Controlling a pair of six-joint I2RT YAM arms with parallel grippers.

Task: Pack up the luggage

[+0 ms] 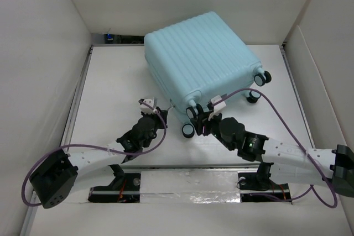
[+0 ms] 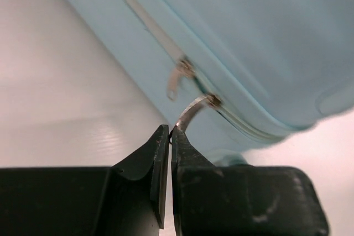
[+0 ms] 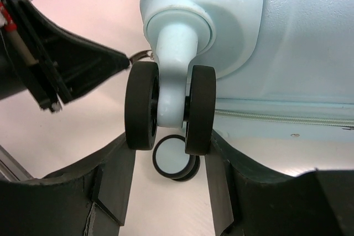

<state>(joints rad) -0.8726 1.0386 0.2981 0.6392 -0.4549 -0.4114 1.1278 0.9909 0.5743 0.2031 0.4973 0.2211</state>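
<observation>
The luggage (image 1: 202, 59) is a pale aqua ribbed hard-shell suitcase, lying closed and flat at the back middle of the table. My left gripper (image 2: 170, 134) is shut on a silver zipper pull (image 2: 192, 110) on the suitcase's left side (image 2: 265, 42). A second zipper pull (image 2: 177, 78) hangs free just beyond it. My right gripper (image 3: 171, 139) is closed around a black double spinner wheel (image 3: 142, 106) at the near corner, one finger against each outer side. In the top view the left gripper (image 1: 160, 112) and the right gripper (image 1: 200, 120) sit close together at that corner.
Another wheel (image 3: 174, 158) lies on the table under the held one, and two more wheels (image 1: 260, 79) stick out at the right. White walls (image 1: 44, 53) enclose the white table (image 1: 116, 81). The left gripper's body (image 3: 66, 64) shows in the right wrist view.
</observation>
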